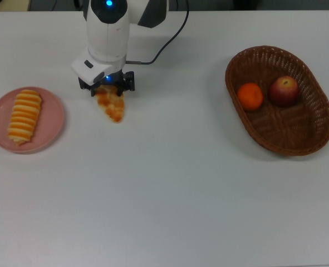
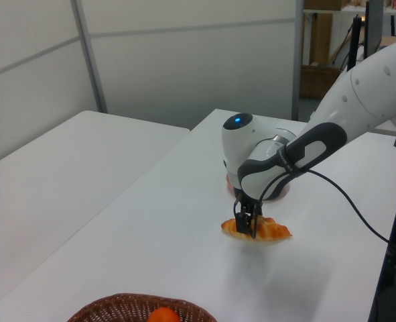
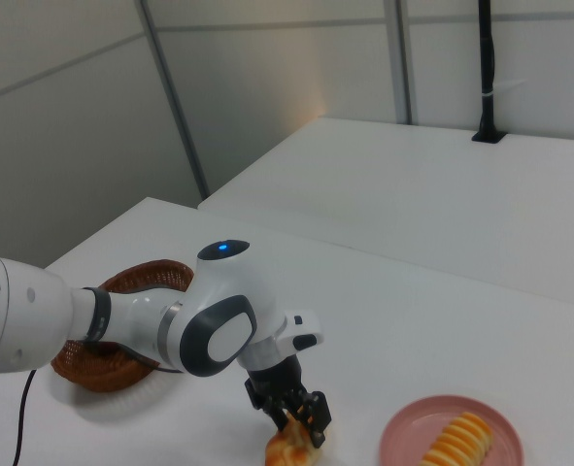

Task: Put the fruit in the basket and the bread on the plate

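Gripper (image 2: 251, 227) lowered onto the blunt end of the knobbly brown roll (image 1: 112, 104), its jaws set down on either side of the roll's end; whether they have closed on it cannot be told. The roll is seen lying on the worktop (image 1: 170, 189), toward the far edge in the top view, just beside the plate (image 1: 52, 119) but apart from it.

The basket (image 1: 303, 139), the largest item, is placed near the worktop's right edge in the top view; the apple (image 1: 284, 90) and the mandarin (image 1: 250, 97) are held in it, so the fruit part is judged complete. The striped roll (image 1: 24, 115) is already laid along the plate, near the top view's left edge.

The step in hand is judged to be the grasp of the second roll. A firm closure, a lift, and a short carry toward the top view's left are called for, the roll being set on the bare part of the plate beside the striped roll.

Open worktop is left along the whole near side; the plate's raised rim is the only edge to be crossed.
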Motion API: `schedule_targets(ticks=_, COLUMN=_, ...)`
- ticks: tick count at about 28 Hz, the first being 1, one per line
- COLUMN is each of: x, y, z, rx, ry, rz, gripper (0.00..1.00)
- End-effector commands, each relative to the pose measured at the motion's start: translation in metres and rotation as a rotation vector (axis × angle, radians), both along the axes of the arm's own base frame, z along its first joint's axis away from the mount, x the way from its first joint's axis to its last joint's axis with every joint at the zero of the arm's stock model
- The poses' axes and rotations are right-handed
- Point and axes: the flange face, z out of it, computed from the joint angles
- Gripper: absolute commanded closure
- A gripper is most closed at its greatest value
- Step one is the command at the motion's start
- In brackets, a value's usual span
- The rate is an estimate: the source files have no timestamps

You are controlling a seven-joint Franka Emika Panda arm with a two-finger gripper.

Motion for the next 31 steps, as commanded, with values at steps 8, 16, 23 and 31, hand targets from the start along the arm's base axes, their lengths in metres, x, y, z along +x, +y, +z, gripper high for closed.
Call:
schedule_targets(ticks=8, x=0.027, y=-0.025, z=0.043, rx=0.043, ry=-0.105, rz=-0.150, gripper=1.00)
schedule_targets(ticks=16, x=0.052, y=-0.114, z=0.134, rx=0.144, ry=-0.203, rz=-0.298, gripper=1.00)
schedule_targets(ticks=23, x=0.058, y=-0.149, z=0.132, rx=0.127, ry=-0.208, rz=-0.284, gripper=1.00)
schedule_targets(ticks=31, x=0.033, y=-0.105, z=0.115, rx=0.164, ry=-0.127, rz=-0.179, gripper=0.00)
